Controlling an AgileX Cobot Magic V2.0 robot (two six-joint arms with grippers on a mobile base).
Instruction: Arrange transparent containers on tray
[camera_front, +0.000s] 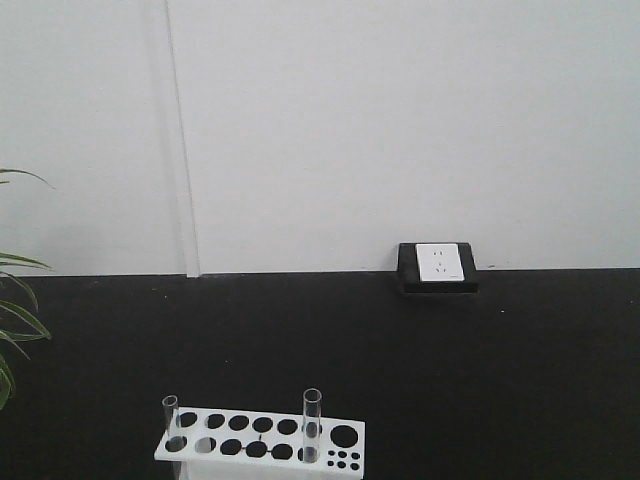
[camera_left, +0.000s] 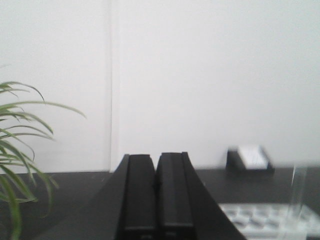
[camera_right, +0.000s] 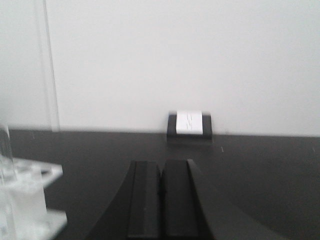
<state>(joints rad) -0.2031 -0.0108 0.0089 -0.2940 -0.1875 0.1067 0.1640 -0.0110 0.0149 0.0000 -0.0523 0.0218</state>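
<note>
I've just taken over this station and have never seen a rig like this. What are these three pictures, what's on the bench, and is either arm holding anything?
This is a two-armed robot. One picture looks forward from its body. The other two come from a camera on each wrist, looking along that arm's gripper. The black bars low in those views are the left gripper and right gripper. Both are closed and hold nothing. On the black tabletop stands a white rack with a left test tube and a right test tube upright in its holes. A wall socket and a plant are behind. No tray is in view.
</note>
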